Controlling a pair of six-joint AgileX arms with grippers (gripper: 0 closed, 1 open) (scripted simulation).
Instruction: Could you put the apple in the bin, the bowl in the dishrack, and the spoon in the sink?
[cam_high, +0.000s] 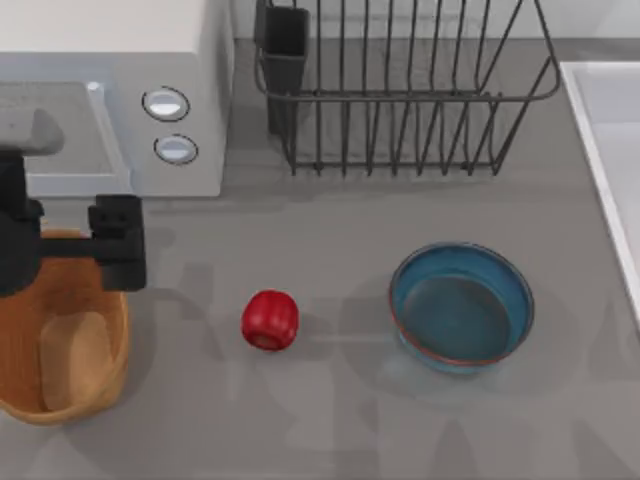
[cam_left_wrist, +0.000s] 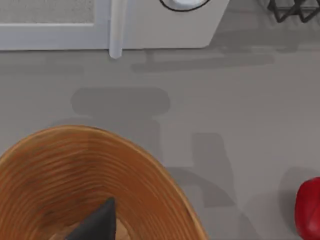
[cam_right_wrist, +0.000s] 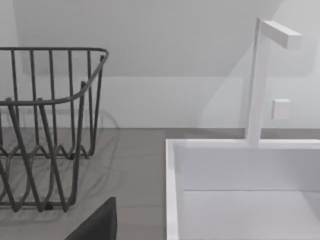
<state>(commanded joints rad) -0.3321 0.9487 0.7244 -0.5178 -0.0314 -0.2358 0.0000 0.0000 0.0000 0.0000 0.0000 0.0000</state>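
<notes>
The left gripper (cam_high: 118, 243) hangs over the far rim of the bin (cam_high: 30, 400) at the left edge of the worktop (cam_high: 330, 420), just in front of the microwave (cam_high: 120, 90). I cannot tell whether its fingers are parted or closed; in the left wrist view a single dark fingertip (cam_left_wrist: 97, 222) shows above the bin's woven inside, and nothing appears to be held.

From those fingers the apple (cam_high: 270, 320) lies to the right and a little toward the front of the worktop, apart from the bin and standing free. It is round, so no axis governs the approach. The left arm is clearly the nearer one, so by my judgement the coming move is a short reach rightward and down to it.

Farther right sits the bowl (cam_high: 461, 308), well apart from the apple, with the dishrack (cam_high: 400, 90) behind it and the sink (cam_high: 605, 140) at the right edge. The right wrist view faces the rack and the sink, with one dark fingertip (cam_right_wrist: 97, 225) of the right gripper low in it.
</notes>
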